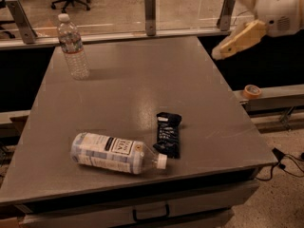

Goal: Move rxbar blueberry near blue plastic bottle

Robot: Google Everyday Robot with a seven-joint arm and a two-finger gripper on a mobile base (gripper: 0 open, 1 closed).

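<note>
The rxbar blueberry (pixel 167 133), a flat dark wrapper with faint white print, lies on the grey table (pixel 142 84) near the front right. Its lower end is right beside the white cap of the blue plastic bottle (pixel 108 153). That bottle lies on its side with its pale blue and white label and black tea logo facing up, cap pointing right. My gripper (pixel 228 23) is lifted high at the upper right, past the table's right edge and well clear of the bar. Its cream fingers (pixel 237 39) are spread apart and hold nothing.
A slim clear water bottle (pixel 72 46) stands upright at the table's far left corner. A glass barrier with metal posts (pixel 150 13) runs along the back edge. A roll of tape (pixel 251 91) sits on a ledge to the right. A drawer handle (pixel 151 213) shows below the front edge.
</note>
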